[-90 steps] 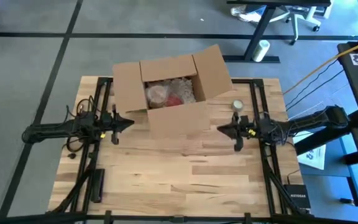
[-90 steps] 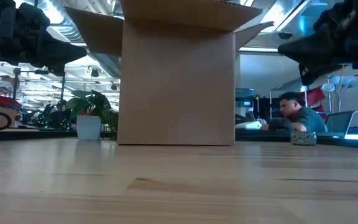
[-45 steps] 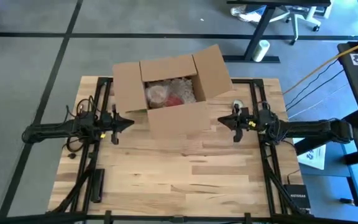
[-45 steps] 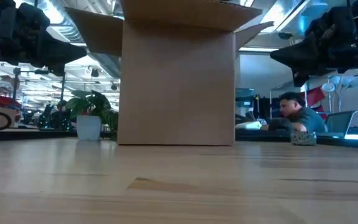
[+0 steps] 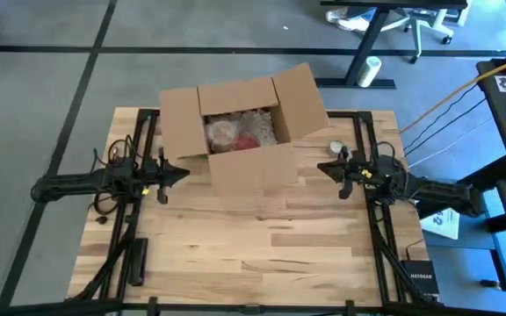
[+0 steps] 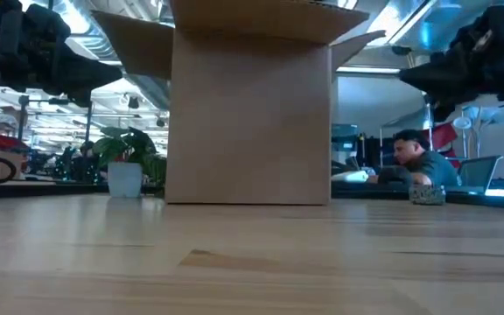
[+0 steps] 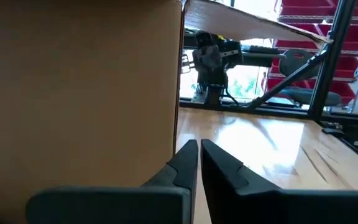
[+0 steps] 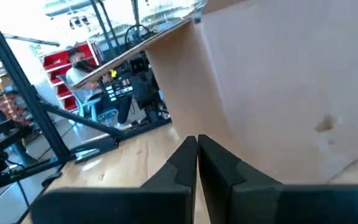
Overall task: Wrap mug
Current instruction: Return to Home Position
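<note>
Right gripper (image 5: 323, 168), left gripper (image 5: 184, 173): both clenched on nothing, hanging either side of the cardboard box (image 5: 253, 167), each just off a side wall. Presumably parked clear because packing looks done. Between them and slightly beyond, inside the box: bubble-wrapped mug (image 5: 235, 132). Shows from above only; low view meets blank cardboard. Only at the wrists: fingers (image 7: 185, 163) pressed together, empty.

Showed matt brown cardbd on box (image 5: 249, 168); smooth pale wood w/ slight sheen on table (image 5: 262, 254) under it; crinkly clear plastic bubble wrap (image 5: 255, 123) inside.
</note>
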